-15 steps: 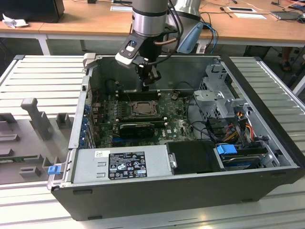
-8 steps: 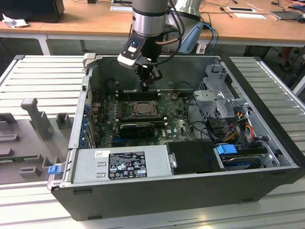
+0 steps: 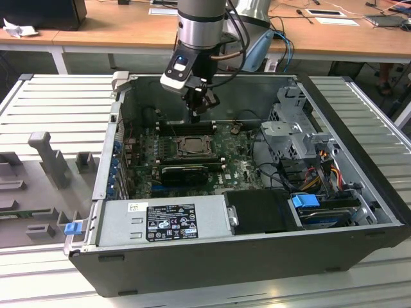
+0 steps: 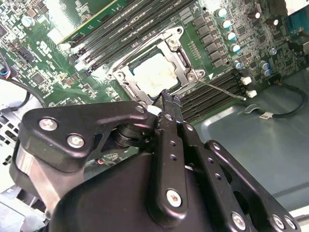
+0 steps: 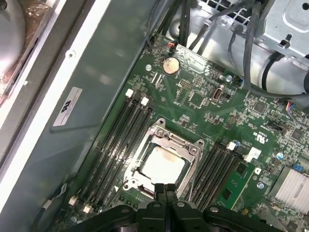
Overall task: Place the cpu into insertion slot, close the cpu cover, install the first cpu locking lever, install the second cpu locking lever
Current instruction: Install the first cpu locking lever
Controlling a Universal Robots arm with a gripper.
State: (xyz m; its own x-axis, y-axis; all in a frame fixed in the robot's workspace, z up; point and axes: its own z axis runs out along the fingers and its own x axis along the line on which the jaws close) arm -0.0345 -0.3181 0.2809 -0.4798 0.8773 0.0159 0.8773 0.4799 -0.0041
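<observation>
The cpu [image 5: 161,164] lies flat in the insertion slot [image 3: 191,146] on the green board, its dull silver face showing through the cpu cover [image 5: 172,140]. The cover, a silver frame, lies down over it [image 4: 182,62]. A thin wire lever [image 4: 223,90] sticks out from the socket's corner over the memory slots. My gripper [image 5: 165,187] hangs just above the socket's edge, its two black fingers pressed together with nothing between them. In the exterior view the gripper [image 3: 196,114] is inside the open case, above the socket's far side.
Long black memory slots [image 5: 118,140] flank the socket on both sides. A black card [image 3: 185,172] lies near the socket, with the power supply [image 3: 164,221] along the case front. A drive cage [image 3: 295,128] and cables [image 3: 321,160] crowd the exterior view's right.
</observation>
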